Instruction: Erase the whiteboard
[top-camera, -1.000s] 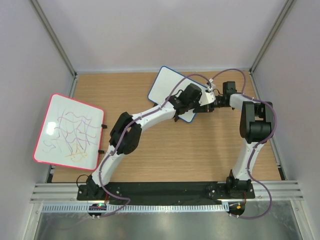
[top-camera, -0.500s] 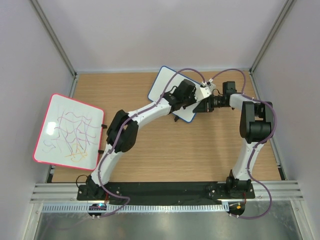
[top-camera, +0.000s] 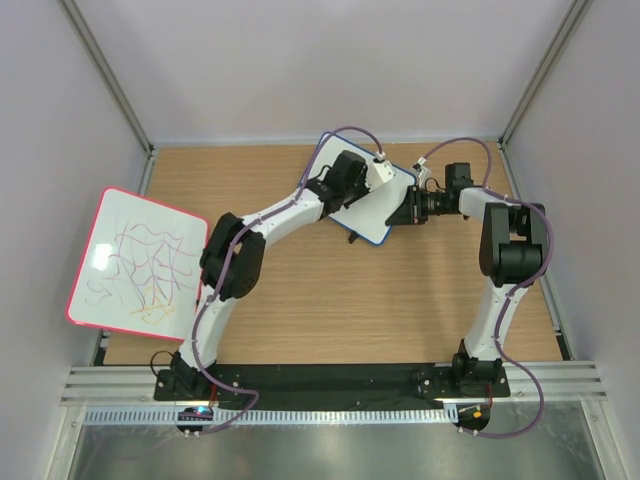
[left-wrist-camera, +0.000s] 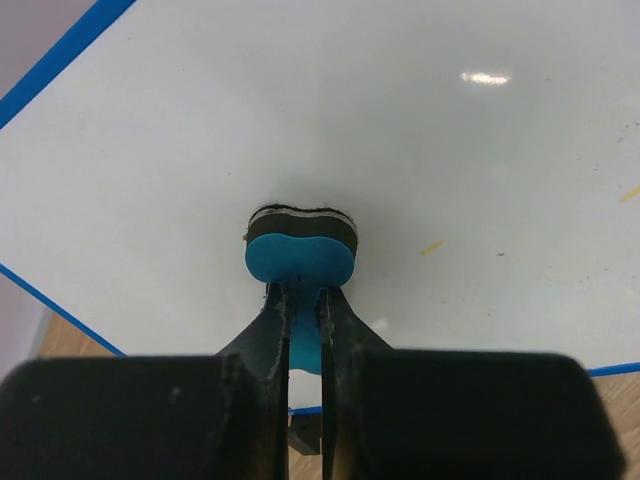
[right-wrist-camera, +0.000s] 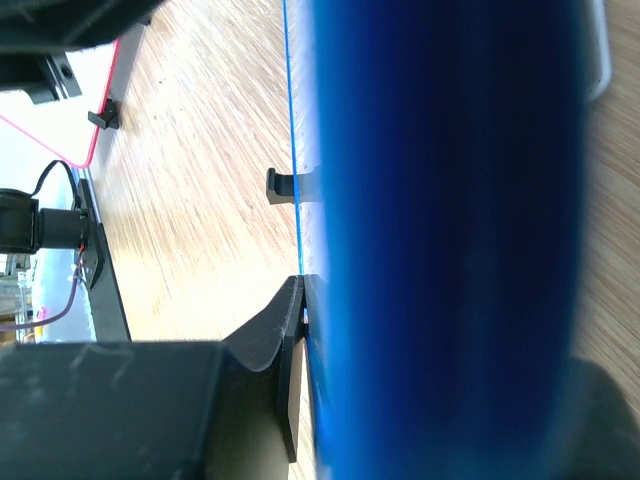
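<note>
Running along the near edge, a black base plate (top-camera: 330, 378) carried both arms. Beyond it the wooden table (top-camera: 400, 300) stretched to pale walls (top-camera: 320, 70) on three sides. A red-framed board (top-camera: 140, 258) with purple and yellow scribbles sat at the table's left edge. At the far middle lay the whiteboard (top-camera: 380, 207), blue-framed, bearing only tiny flecks. The left arm (top-camera: 290, 215) crossed it, hiding part. The left fingers (left-wrist-camera: 335, 340) pinched a blue eraser (left-wrist-camera: 300, 255) pressed onto the board, and the right fingers (right-wrist-camera: 285, 340) clamped its right edge.
</note>
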